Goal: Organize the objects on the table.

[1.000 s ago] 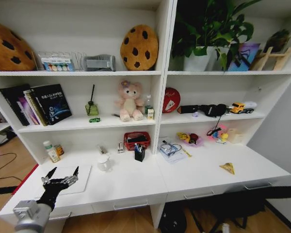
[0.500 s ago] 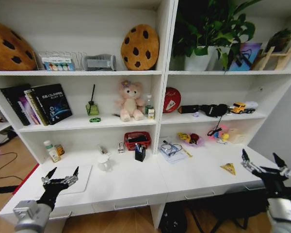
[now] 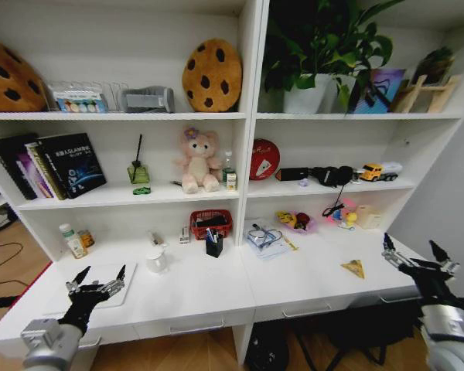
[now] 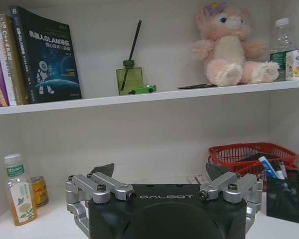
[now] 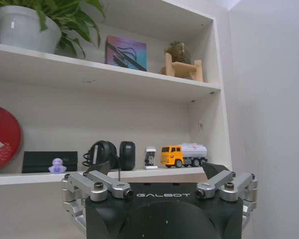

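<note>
Two grippers, both low at the front edge of the desk [image 3: 209,297]. Left gripper [image 3: 98,281] hovers over the flat white pad [image 3: 100,287] at the desk's left end, jaws spread, nothing between them. Right gripper [image 3: 414,256] hangs at the desk's right end, jaws also spread and empty, just right of the one yellow triangle [image 3: 354,268], not touching it.

Landmark: red basket [image 3: 210,223], one, at the back of the desk near the middle. Just in front of it, one black pen cup [image 3: 213,246] with pens [image 3: 209,234], at least two, exact count unclear. Left of the basket, one white cup [image 3: 156,261]. Far left of it, one tall bottle [image 3: 67,239] and one small can [image 3: 86,238] against the wall. Right of the basket, one pile of papers [image 3: 264,240], then a pink tray [image 3: 294,222] of small bits.

Shelf above the basket: one pink bear [image 3: 193,161], one green car [image 3: 141,190] left of the bear, one diffuser [image 3: 138,170] behind the car, one clear bottle [image 3: 227,166] just right of the bear. Two cookie cushions on the top shelf. Desk has four drawers, handles visible.

In the left wrist view the basket [image 4: 251,157], pen cup [image 4: 282,194] and car [image 4: 142,89] lie ahead of the left gripper [image 4: 162,179].
</note>
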### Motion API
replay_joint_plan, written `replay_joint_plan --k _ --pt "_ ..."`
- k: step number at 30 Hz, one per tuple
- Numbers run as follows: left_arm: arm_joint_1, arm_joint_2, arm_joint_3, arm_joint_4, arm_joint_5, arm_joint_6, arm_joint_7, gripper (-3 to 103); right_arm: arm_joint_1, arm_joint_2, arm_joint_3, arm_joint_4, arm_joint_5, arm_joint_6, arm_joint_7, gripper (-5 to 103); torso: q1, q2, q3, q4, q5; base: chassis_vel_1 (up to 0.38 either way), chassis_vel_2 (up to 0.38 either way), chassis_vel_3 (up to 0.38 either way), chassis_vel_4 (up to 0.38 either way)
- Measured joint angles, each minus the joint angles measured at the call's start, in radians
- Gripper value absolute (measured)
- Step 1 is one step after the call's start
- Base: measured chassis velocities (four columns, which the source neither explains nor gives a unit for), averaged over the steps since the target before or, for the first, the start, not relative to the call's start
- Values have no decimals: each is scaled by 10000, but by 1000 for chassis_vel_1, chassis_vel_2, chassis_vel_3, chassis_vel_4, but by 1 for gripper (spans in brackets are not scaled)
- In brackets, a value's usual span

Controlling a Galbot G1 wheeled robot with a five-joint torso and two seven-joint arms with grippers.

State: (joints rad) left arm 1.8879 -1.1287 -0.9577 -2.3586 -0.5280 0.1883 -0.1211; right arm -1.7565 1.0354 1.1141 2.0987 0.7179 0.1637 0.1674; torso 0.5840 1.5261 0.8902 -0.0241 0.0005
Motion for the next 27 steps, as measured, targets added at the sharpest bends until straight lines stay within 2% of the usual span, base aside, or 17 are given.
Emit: replay_joint_plan --k 1,2,5,7,9,11,12,13,14,15,16,18,19,20,22,27 --pt "0 0 0 0 0 0 0 100 87 -52 -80 -84 22 -33 2 100 0 0 0 1 2 -243 -250 255 221" --pt "0 -1 0 1 0 0 -1 100 237 -136 -215 -242 14 -66 -29 100 0 0 0 2 -14 -270 -250 276 265" --pt "1 -1 0 1 0 0 -1 100 662 -377 -629 -552 240 -159 -275 100 0 1 -1 -1 6 -293 -262 267 270" --pt "-1 0 3 0 0 0 4 100 1388 -661 -1156 -861 896 -214 -522 100 2 -1 1 -2 -6 -261 -270 253 244" --pt "1 -2 3 1 -1 0 1 100 1861 -826 -1422 -1086 1177 -285 -602 100 0 0 -1 3 1 -242 -228 231 222" --pt "1 -3 4 -1 0 0 3 100 2668 -1180 -1798 -1453 1442 -1216 -678 100 1 0 0 11 3 -86 -157 144 94" --pt "1 -3 4 -1 0 0 3 100 2668 -1180 -1798 -1453 1442 -1216 -678 100 1 0 0 11 3 -8 -125 144 53" --pt "1 -3 3 -1 0 -1 2 100 2809 -1262 -1881 -1489 1578 -1670 -651 100 1 -1 1 7 -2 -8 -125 63 53" --pt "0 -3 3 -1 0 -1 3 100 3063 -1517 -2119 -1439 2199 -3060 -287 100 1 -1 0 -2 -5 0 0 0 0" --pt "1 -2 3 0 0 0 3 100 3212 -1643 -2333 -1291 2608 -3917 126 100 1 -1 0 -3 -5 0 0 0 0" --pt "1 -2 3 0 0 0 3 100 3212 -1643 -2333 -1291 2608 -3917 126 100 1 -1 0 -3 -5 0 0 0 0" --pt "0 -1 2 1 0 -1 1 100 3576 -1831 -3037 -1098 2986 -5339 1077 100 1 1 0 2 -15 15 69 -55 -74" --pt "0 -1 0 2 0 -1 0 100 3731 -1871 -3391 -1174 2901 -5650 1310 100 1 0 0 3 -15 28 96 -69 -76" --pt "0 -1 0 2 0 -1 0 100 3731 -1871 -3391 -1174 2901 -5650 1310 100 1 0 0 3 -15 28 96 -69 -76" --pt "0 0 -3 2 0 0 -2 100 4157 -1896 -4286 -1634 2561 -6176 1839 100 1 0 0 6 -7 60 57 -28 -47" --pt "0 0 -3 2 0 0 -3 100 4885 -1882 -5237 -2610 2332 -6508 2265 100 1 0 0 1 -2 13 11 -3 -6"
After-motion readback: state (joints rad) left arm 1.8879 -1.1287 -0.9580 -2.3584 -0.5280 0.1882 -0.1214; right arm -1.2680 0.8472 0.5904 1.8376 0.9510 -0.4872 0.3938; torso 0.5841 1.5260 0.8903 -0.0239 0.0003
